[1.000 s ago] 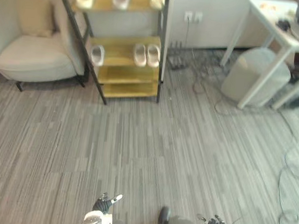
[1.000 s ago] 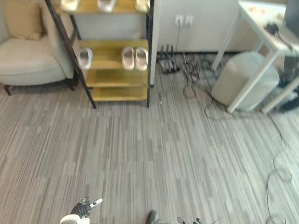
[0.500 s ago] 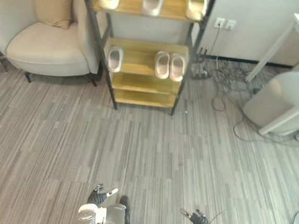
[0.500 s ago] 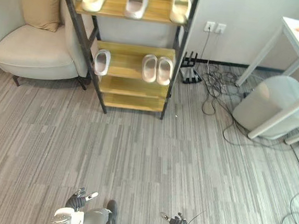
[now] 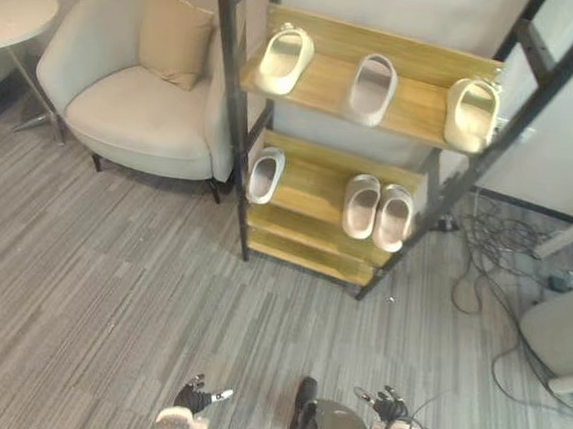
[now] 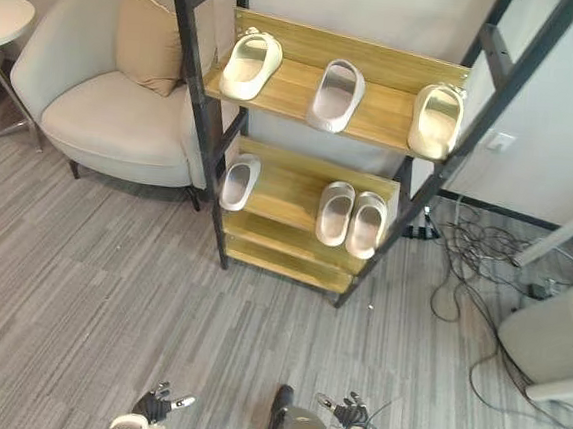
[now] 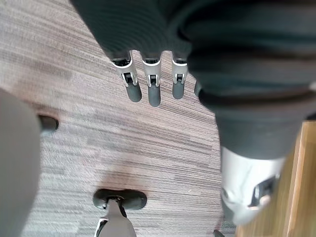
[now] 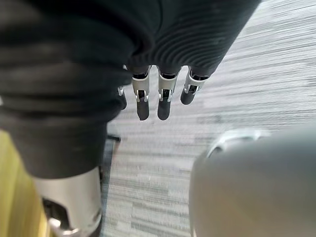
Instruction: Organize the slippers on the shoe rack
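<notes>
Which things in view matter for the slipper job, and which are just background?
Job: shoe rack; three slippers on its top shelf; single slipper and pair on the middle shelf.
Lying about: armchair; cushion; round side table; floor cables.

Left hand (image 7: pixel 153 86) and right hand (image 8: pixel 164 98) look alike: a row of slim silver fingers (image 7: pixel 130 81) ending in rounded dark tips (image 8: pixel 142 111), emerging from a dark ribbed cover (image 7: pixel 133 24).

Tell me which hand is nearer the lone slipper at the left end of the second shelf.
Left. The left hand hangs low over the floor, nearly in line with the lone slipper; the right hand is higher and well off to its right.
</notes>
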Robot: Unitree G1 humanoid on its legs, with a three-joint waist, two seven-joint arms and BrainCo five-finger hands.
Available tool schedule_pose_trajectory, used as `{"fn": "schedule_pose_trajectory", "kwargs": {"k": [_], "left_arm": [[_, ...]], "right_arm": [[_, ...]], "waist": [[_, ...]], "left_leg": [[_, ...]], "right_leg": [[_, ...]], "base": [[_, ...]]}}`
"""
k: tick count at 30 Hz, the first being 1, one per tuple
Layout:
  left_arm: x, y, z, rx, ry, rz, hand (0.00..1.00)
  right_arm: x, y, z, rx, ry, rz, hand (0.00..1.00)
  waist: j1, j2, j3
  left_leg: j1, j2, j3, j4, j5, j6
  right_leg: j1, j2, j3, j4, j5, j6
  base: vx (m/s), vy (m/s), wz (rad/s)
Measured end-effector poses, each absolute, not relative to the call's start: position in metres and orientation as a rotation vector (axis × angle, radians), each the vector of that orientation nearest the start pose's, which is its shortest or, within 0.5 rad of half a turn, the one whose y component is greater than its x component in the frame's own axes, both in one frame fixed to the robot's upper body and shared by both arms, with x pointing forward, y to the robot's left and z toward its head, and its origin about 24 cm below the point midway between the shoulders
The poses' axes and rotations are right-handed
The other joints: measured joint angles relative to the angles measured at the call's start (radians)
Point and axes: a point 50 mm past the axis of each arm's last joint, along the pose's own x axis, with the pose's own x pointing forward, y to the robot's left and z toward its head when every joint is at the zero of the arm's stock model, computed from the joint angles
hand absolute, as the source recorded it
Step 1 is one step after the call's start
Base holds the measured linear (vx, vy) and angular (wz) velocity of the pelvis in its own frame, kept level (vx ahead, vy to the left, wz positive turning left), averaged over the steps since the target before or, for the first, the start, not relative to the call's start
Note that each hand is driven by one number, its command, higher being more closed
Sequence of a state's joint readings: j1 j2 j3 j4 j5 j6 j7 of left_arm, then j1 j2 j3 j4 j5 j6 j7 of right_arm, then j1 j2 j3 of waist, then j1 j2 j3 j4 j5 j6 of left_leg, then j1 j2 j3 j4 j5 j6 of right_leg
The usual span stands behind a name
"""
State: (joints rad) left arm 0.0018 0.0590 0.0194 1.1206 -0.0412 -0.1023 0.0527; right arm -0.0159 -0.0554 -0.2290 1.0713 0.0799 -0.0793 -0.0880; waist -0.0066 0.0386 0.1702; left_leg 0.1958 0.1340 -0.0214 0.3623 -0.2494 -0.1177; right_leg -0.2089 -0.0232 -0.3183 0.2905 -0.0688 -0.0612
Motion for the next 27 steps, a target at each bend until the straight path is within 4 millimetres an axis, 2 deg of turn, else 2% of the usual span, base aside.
{"fn": "schedule_pose_trajectory", "kwargs": {"k": [1, 2, 3, 4, 5, 7, 9, 10, 11, 12, 13, 14, 15, 16, 18, 20, 22, 23, 25, 26, 27], "left_arm": [[0.120, 0.180, -0.157, 0.019, 1.014, 0.145, 0.00], [0.120, 0.181, -0.157, 0.013, 1.010, 0.155, 0.00], [0.122, 0.181, -0.155, 0.006, 0.992, 0.161, 0.00], [0.125, 0.181, -0.154, 0.008, 0.978, 0.162, 0.00], [0.126, 0.182, -0.153, 0.008, 0.973, 0.161, 0.00], [0.131, 0.181, -0.151, 0.010, 0.947, 0.158, 0.00], [0.134, 0.181, -0.149, 0.018, 0.935, 0.149, 0.00], [0.137, 0.181, -0.148, 0.032, 0.926, 0.136, 0.00], [0.136, 0.176, -0.149, 0.041, 0.931, 0.111, 0.00], [0.135, 0.175, -0.150, 0.041, 0.934, 0.106, 0.00], [0.134, 0.182, -0.150, 0.060, 0.944, 0.113, 0.00], [0.136, 0.188, -0.149, 0.075, 0.939, 0.118, 0.00], [0.137, 0.189, -0.149, 0.079, 0.937, 0.120, 0.00], [0.137, 0.192, -0.148, 0.081, 0.936, 0.127, 0.00], [0.136, 0.191, -0.149, 0.083, 0.943, 0.121, 0.00], [0.131, 0.193, -0.151, 0.092, 0.971, 0.106, 0.00], [0.129, 0.195, -0.152, 0.106, 0.979, 0.099, 0.00], [0.127, 0.196, -0.153, 0.107, 0.988, 0.100, 0.00], [0.126, 0.196, -0.153, 0.107, 0.989, 0.101, 0.00], [0.125, 0.196, -0.154, 0.107, 0.995, 0.101, 0.00], [0.125, 0.196, -0.154, 0.108, 0.995, 0.100, 0.00]], "right_arm": [[0.129, -0.204, -0.151, 0.080, 0.971, -0.353, 0.00], [0.128, -0.203, -0.151, 0.074, 0.972, -0.349, 0.00], [0.124, -0.202, -0.152, 0.068, 0.980, -0.344, 0.00], [0.122, -0.201, -0.152, 0.073, 0.982, -0.347, 0.00], [0.122, -0.200, -0.152, 0.074, 0.981, -0.348, 0.00], [0.127, -0.197, -0.151, 0.095, 0.965, -0.350, 0.00], [0.132, -0.194, -0.150, 0.116, 0.955, -0.352, 0.00], [0.132, -0.194, -0.150, 0.117, 0.955, -0.352, 0.00], [0.129, -0.197, -0.151, 0.107, 0.960, -0.356, 0.00], [0.128, -0.198, -0.151, 0.102, 0.964, -0.359, 0.00], [0.127, -0.196, -0.152, 0.103, 0.971, -0.358, 0.00], [0.123, -0.190, -0.154, 0.114, 0.986, -0.352, 0.00], [0.122, -0.189, -0.155, 0.118, 0.989, -0.351, 0.00], [0.120, -0.188, -0.156, 0.120, 0.998, -0.350, 0.00], [0.119, -0.186, -0.156, 0.122, 1.001, -0.343, 0.00], [0.117, -0.187, -0.156, 0.099, 1.004, -0.326, 0.00], [0.115, -0.186, -0.157, 0.097, 1.005, -0.323, 0.00], [0.116, -0.186, -0.156, 0.096, 1.004, -0.316, 0.00], [0.116, -0.186, -0.156, 0.095, 1.004, -0.313, 0.00], [0.116, -0.186, -0.156, 0.094, 1.004, -0.312, 0.00], [0.116, -0.186, -0.156, 0.094, 1.004, -0.311, 0.00]], "waist": [[0.001, 0.006, 0.005], [0.003, 0.007, 0.008], [0.006, 0.003, 0.011], [0.008, -0.009, 0.017], [0.009, -0.012, 0.018], [0.017, -0.011, 0.019], [0.018, -0.013, 0.020], [0.020, -0.023, 0.027], [0.020, -0.006, 0.019], [0.022, -0.001, 0.018], [0.020, -0.024, 0.013], [0.017, -0.058, 0.011], [0.020, -0.065, 0.011], [0.032, -0.074, 0.010], [0.046, -0.075, 0.010], [0.036, -0.076, 0.009], [0.033, -0.091, 0.000], [0.032, -0.091, -0.002], [0.032, -0.090, -0.003], [0.029, -0.090, -0.003], [0.029, -0.090, -0.003]], "left_leg": [[-0.087, 0.027, 0.001, 0.245, 0.057, -0.091], [-0.113, 0.041, 0.004, 0.322, 0.057, -0.101], [-0.186, 0.086, 0.070, 0.520, 0.024, -0.099], [-0.217, 0.098, 0.107, 0.551, 0.006, -0.070], [-0.229, 0.101, 0.123, 0.553, -0.001, -0.061], [-0.320, 0.101, 0.175, 0.501, -0.050, -0.026], [-0.367, 0.067, 0.162, 0.324, -0.069, -0.012], [-0.375, 0.020, 0.115, 0.157, -0.049, -0.004], [-0.371, -0.007, 0.041, -0.028, 0.066, -0.004], [-0.368, -0.007, 0.033, -0.033, 0.136, 0.004], [-0.347, -0.035, 0.050, -0.036, 0.117, 0.024], [-0.348, -0.054, 0.077, -0.024, 0.090, 0.043], [-0.348, -0.057, 0.085, -0.017, 0.082, 0.048], [-0.346, -0.058, 0.110, 0.012, 0.045, 0.060], [-0.304, -0.059, 0.151, 0.015, 0.012, 0.075], [-0.233, -0.077, 0.190, -0.009, -0.009, 0.100], [-0.201, -0.084, 0.199, -0.021, -0.019, 0.114], [-0.178, -0.081, 0.199, -0.044, -0.019, 0.114], [-0.162, -0.073, 0.201, -0.060, -0.018, 0.112], [-0.139, -0.063, 0.205, -0.081, -0.014, 0.107], [-0.138, -0.062, 0.205, -0.082, -0.014, 0.106]], "right_leg": [[0.077, 0.023, 0.003, -0.047, -0.020, -0.011], [0.100, 0.030, 0.003, -0.062, -0.028, -0.013], [0.207, 0.051, 0.009, -0.108, -0.042, -0.024], [0.251, 0.052, 0.018, -0.137, -0.042, -0.024], [0.267, 0.052, 0.023, -0.147, -0.042, -0.024], [0.318, 0.044, 0.061, -0.193, -0.040, -0.021], [0.336, 0.022, 0.093, -0.207, -0.041, -0.011], [0.352, -0.006, 0.116, -0.209, -0.058, 0.028], [0.353, -0.007, 0.139, -0.210, -0.072, 0.064], [0.358, -0.006, 0.150, -0.211, -0.081, 0.080], [0.368, -0.037, 0.171, -0.211, -0.086, 0.100], [0.367, -0.067, 0.175, -0.204, -0.102, 0.124], [0.368, -0.073, 0.179, -0.200, -0.105, 0.129], [0.354, -0.086, 0.196, -0.163, -0.111, 0.138], [0.308, -0.106, 0.214, -0.033, -0.128, 0.162], [0.196, -0.154, 0.222, 0.246, -0.140, 0.177], [0.159, -0.184, 0.190, 0.339, -0.170, 0.182], [0.148, -0.189, 0.138, 0.338, -0.193, 0.177], [0.139, -0.188, 0.087, 0.301, -0.195, 0.174], [0.138, -0.177, 0.038, 0.193, -0.188, 0.168], [0.140, -0.174, 0.035, 0.172, -0.179, 0.163]], "base": [[0.55, -0.206, 0.05], [0.60, -0.184, -0.16], [0.57, -0.131, -0.19], [0.46, -0.101, -0.20], [0.34, -0.036, -0.20], [0.34, 0.049, -0.50], [0.28, 0.156, -0.57], [0.26, 0.224, -0.51], [0.24, 0.241, -0.54], [0.26, 0.241, -0.41], [0.26, 0.238, -0.25], [0.27, 0.221, -0.18], [0.28, 0.241, -0.34], [0.25, 0.236, -0.57], [0.22, 0.222, -0.65], [0.18, 0.197, -0.32], [0.18, 0.102, -0.03], [0.18, 0.045, -0.01], [0.16, -0.037, -0.04], [0.15, -0.093, -0.09], [0.14, -0.139, -0.17]]}}
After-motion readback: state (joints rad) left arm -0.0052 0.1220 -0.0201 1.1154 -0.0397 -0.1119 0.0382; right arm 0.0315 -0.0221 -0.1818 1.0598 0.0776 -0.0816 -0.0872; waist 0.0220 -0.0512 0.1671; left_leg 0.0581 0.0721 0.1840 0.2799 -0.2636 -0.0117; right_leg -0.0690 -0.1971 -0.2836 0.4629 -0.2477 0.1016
